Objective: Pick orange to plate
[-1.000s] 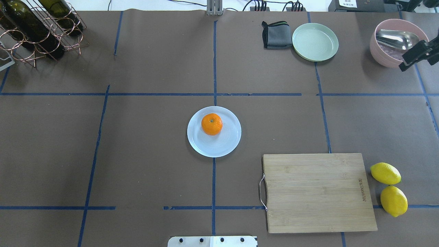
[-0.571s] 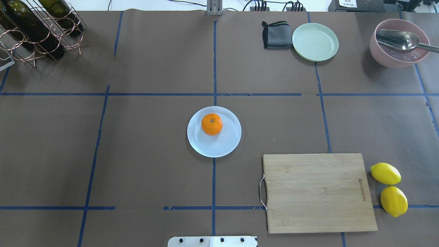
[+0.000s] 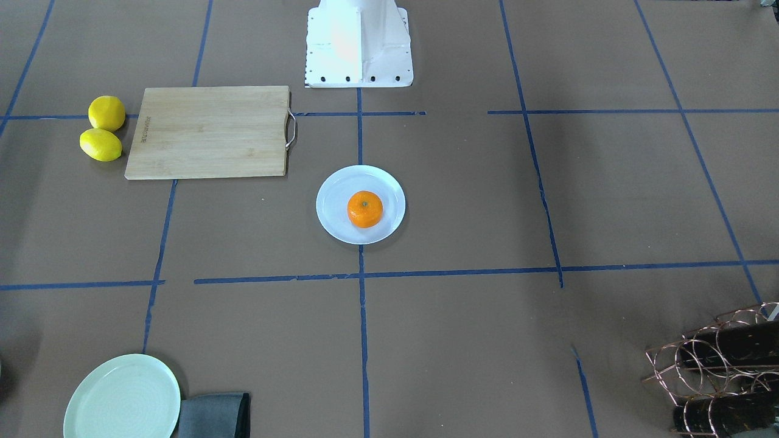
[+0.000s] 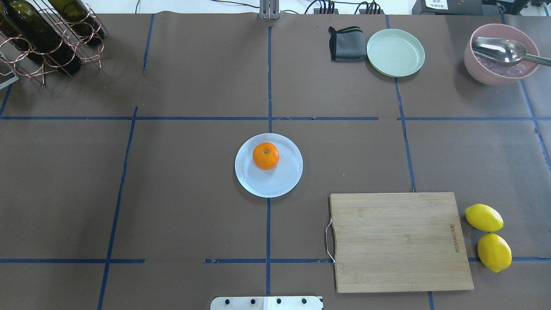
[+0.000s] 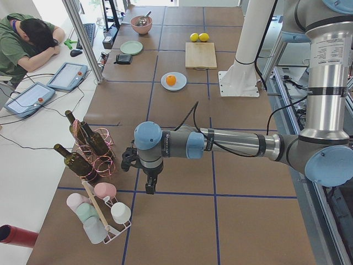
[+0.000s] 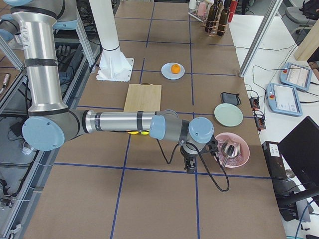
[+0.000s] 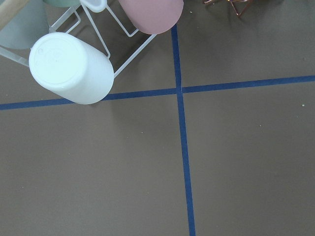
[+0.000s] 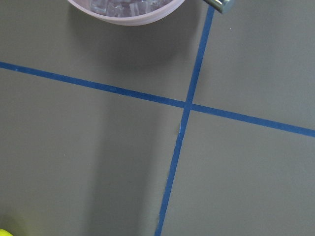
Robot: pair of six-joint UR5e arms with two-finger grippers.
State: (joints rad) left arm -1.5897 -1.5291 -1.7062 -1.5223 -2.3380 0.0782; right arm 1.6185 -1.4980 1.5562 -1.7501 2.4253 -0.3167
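The orange (image 4: 265,156) rests on the small white plate (image 4: 284,181) at the table's middle, toward the plate's far left part; the front view shows the orange (image 3: 364,209) on the same plate (image 3: 331,213). Neither gripper is near them. In the exterior left view my left gripper (image 5: 148,186) points down over the table's left end, beside the bottle rack. My right gripper (image 6: 188,166) hangs over the table's right end, next to the pink bowl. Both show only in these side views, and both are open.
A bamboo cutting board (image 4: 398,241) lies at the near right with two lemons (image 4: 484,217) beside it. A pale green plate (image 4: 395,52), a grey cloth (image 4: 344,43) and a pink bowl (image 4: 482,69) with a ladle stand at the back right. A wine rack (image 4: 43,38) is back left, a cup rack (image 5: 99,215) beyond it.
The right gripper, seen at the overhead view's right edge by the pink bowl one second ago, has left that view. Orange and plate have not moved.
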